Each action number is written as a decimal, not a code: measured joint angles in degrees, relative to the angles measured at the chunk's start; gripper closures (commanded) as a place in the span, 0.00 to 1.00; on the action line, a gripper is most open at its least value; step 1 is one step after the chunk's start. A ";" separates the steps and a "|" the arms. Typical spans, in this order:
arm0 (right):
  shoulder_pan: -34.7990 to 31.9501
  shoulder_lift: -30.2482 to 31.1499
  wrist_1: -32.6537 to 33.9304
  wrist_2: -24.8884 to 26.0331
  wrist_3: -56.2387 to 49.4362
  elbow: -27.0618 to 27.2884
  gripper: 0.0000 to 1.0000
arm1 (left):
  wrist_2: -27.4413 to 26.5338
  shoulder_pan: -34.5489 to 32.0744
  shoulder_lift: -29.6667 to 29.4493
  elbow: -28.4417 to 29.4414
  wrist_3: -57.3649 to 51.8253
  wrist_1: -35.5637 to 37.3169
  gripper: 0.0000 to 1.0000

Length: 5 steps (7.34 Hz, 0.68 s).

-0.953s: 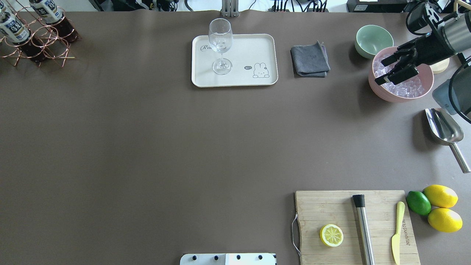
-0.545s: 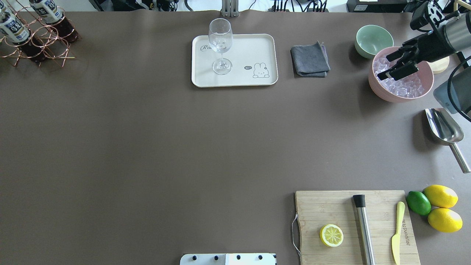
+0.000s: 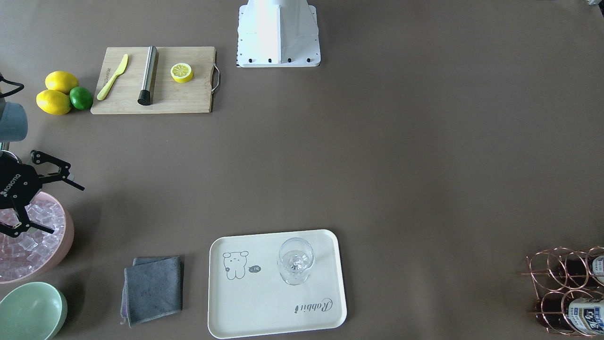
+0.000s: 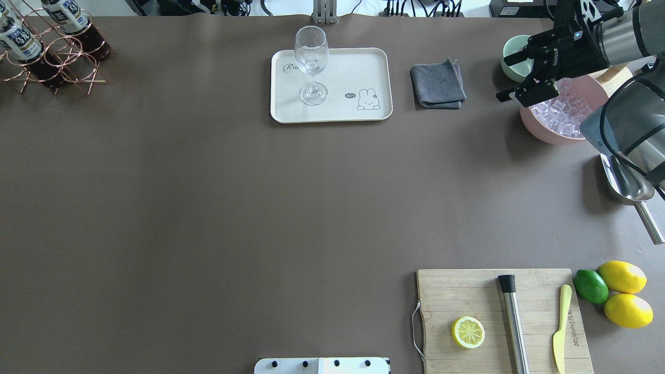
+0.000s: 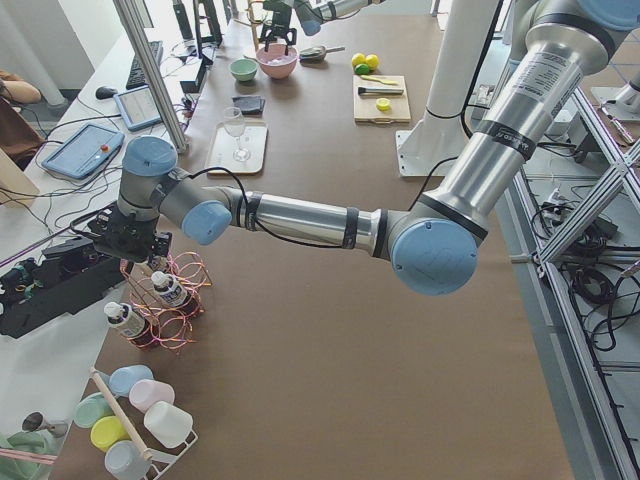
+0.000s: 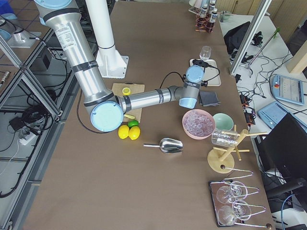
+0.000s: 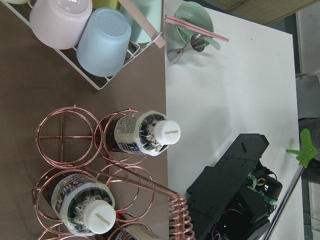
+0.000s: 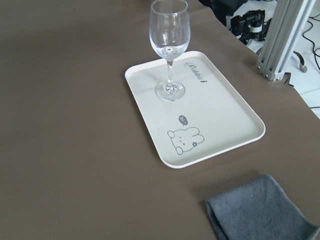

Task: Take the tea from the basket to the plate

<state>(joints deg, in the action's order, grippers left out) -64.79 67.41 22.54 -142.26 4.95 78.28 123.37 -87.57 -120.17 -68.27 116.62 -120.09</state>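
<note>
The tea bottles (image 4: pixel 20 41) stand in the copper wire basket (image 4: pixel 67 67) at the table's far left corner. The left wrist view looks straight down on two white caps (image 7: pixel 166 132) and the basket's rings (image 7: pixel 70 135). My left gripper (image 5: pixel 135 240) hovers over the basket; it shows only in the left side view, but it is open. The cream plate (image 4: pixel 353 67) lies at the far middle with a wine glass (image 4: pixel 310 62) on it. My right gripper (image 4: pixel 501 79) is open and empty, above the pink bowl's left rim.
A pink bowl of ice (image 4: pixel 540 132), a mint-green bowl (image 3: pixel 30 309) and a metal scoop (image 4: pixel 631 192) sit at the right. A grey cloth (image 4: pixel 437 83) lies right of the plate. A cutting board (image 4: pixel 467 296) with a lemon half, muddler and knife lies near right.
My right gripper has swung left from over the ice bowl's middle to above its left rim, towards the grey cloth. The basket, bottles and plate have not moved.
</note>
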 measured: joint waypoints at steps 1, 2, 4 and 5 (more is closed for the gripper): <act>1.29 -0.45 -5.50 0.29 4.40 0.21 0.00 | 0.02 0.10 -0.10 0.32 0.11 -0.38 0.03; 2.43 -0.67 -10.63 0.88 9.17 0.30 0.00 | 0.07 0.22 -0.30 0.67 0.24 -0.83 0.04; 4.91 -0.82 -21.29 4.52 20.50 -0.01 0.00 | 0.11 0.56 -0.46 2.07 1.71 -3.67 0.09; 7.24 -0.69 -26.65 8.40 25.88 -0.49 0.00 | 0.12 0.75 -0.51 2.60 2.17 -4.62 0.09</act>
<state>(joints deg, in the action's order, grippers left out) -57.55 66.72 -4.11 -133.86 30.83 77.80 123.48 -86.81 -120.68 -65.66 118.79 -124.71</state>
